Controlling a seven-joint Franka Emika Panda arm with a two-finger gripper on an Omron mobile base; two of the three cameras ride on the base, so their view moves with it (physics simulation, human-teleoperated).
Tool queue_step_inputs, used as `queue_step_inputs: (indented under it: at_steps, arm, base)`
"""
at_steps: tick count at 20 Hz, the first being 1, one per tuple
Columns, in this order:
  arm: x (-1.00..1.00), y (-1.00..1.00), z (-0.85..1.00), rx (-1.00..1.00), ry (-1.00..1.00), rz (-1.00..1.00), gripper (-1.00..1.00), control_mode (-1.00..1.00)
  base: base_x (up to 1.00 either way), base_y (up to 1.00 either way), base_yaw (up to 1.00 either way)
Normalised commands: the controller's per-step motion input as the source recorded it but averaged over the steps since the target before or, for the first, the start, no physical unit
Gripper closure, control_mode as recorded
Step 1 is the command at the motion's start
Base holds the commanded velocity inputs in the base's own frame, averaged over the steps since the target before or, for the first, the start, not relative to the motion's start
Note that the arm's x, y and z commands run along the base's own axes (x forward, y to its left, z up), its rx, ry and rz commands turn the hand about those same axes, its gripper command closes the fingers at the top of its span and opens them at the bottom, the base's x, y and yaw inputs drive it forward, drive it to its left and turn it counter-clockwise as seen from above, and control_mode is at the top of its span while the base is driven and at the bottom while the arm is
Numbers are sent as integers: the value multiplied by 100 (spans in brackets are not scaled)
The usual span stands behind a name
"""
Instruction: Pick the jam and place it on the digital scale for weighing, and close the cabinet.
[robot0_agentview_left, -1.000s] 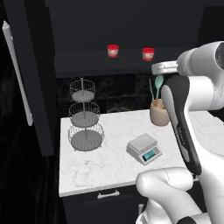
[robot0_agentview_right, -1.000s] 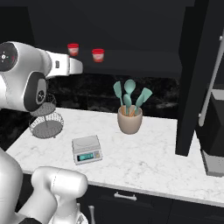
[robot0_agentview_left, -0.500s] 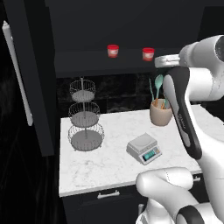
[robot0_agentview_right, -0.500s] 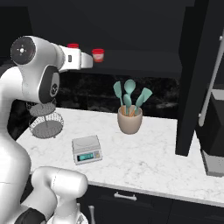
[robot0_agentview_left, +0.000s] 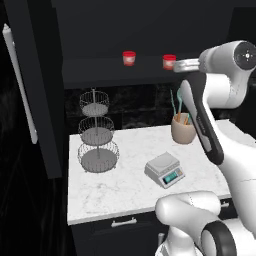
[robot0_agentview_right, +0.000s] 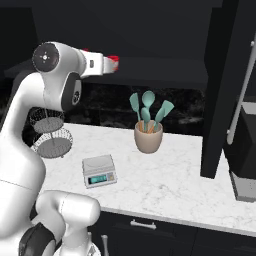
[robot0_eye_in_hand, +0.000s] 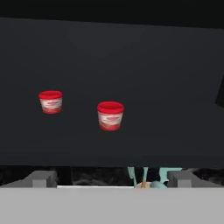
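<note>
Two jars; nearer jam (robot0_eye_in_hand: 110, 115) ahead of end effector (robot0_eye_in_hand: 112, 179).

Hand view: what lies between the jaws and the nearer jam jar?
Nothing: in the hand view, bare dark cabinet space separates the open gripper from the nearer jam jar.

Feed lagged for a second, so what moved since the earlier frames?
The arm rose and swung the gripper up to the cabinet shelf, toward the nearer jam. Nothing is grasped. Both jars, the digital scale and the open cabinet door stayed put.
</note>
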Motion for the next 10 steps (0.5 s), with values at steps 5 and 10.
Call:
queue_step_inputs:
  at_steps: [5,10]
  arm:
    - [48,0,0,0,2,3,-100,-100]
    - [41,0,-10,0,0,2,-100,-100]
  base:
    - [0,0,0]
    - [0,0,0]
